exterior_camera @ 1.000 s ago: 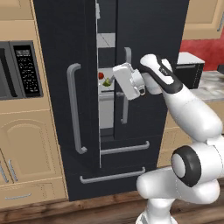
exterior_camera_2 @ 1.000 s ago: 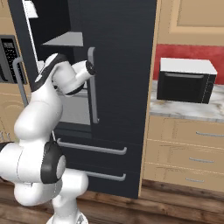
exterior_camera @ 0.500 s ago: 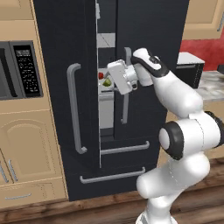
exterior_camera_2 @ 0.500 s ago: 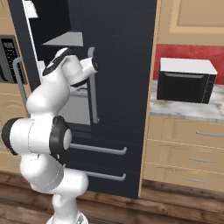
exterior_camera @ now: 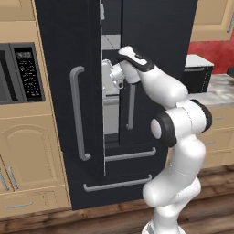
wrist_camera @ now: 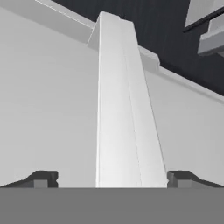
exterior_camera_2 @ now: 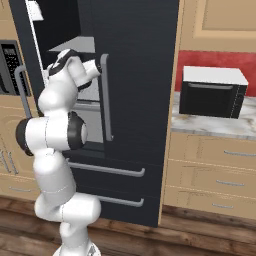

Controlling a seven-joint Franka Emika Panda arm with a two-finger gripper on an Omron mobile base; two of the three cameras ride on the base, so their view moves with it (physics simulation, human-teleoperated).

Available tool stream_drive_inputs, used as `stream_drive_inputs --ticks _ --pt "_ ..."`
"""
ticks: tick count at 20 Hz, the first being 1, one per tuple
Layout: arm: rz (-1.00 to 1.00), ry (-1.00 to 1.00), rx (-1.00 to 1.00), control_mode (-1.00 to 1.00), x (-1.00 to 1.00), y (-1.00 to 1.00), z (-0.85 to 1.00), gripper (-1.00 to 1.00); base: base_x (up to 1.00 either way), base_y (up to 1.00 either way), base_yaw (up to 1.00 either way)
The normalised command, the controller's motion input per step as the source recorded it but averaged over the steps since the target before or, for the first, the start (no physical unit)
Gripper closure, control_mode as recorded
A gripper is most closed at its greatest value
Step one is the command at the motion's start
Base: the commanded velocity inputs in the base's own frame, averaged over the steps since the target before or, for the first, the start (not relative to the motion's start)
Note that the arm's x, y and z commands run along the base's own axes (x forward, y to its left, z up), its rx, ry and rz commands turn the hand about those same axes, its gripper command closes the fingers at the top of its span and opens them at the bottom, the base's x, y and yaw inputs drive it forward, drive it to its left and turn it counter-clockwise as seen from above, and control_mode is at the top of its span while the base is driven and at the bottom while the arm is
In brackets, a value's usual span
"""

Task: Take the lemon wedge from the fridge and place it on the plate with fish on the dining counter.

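The tall black fridge [exterior_camera: 68, 45] [exterior_camera_2: 140, 75] has its left door ajar, and a narrow gap shows the grey-white inside. My gripper [exterior_camera: 107, 81] reaches into that gap at upper-shelf height, the white hand pressed close to the left door's edge. In the hand view the gripper [wrist_camera: 112, 178] is open, its dark fingertips [wrist_camera: 41, 178] wide apart, with a pale ridge [wrist_camera: 122, 109] of the fridge's inside running up between them and nothing held. The lemon wedge is hidden. The plate with fish and the dining counter are out of view.
A built-in black microwave [exterior_camera: 20, 73] with a keypad sits in the wooden cabinets left of the fridge. A black oven box [exterior_camera_2: 212, 92] stands on the marble counter [exterior_camera_2: 210, 125] to the right. Long grey bar handles [exterior_camera: 77, 114] [exterior_camera_2: 106, 100] stick out beside my hand.
My arm has stretched forward and left, carrying the hand from in front of the gap into it. The small fruit seen on the shelf earlier is now covered. The jaws stayed open.
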Motion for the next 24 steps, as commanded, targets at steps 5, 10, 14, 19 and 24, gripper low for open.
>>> stream_drive_inputs --ticks 5,10,14,19,24 --pt "0.19 0.0 0.0 -1.0 0.02 1.0 -0.05 -1.0 0.0 0.0 0.0" --pt "0.24 -0.03 0.0 -1.0 -0.15 1.0 -0.2 -1.0 0.0 0.0 0.0" --pt "0.2 -0.12 0.01 -1.0 -0.1 1.0 -0.25 -1.0 0.0 0.0 0.0" --pt "0.05 -0.01 0.02 -1.0 0.0 0.43 -0.09 -1.0 0.0 0.0 0.0" --pt "0.0 -0.18 0.0 -1.0 -0.4 -0.21 0.21 -1.0 0.0 0.0 0.0"
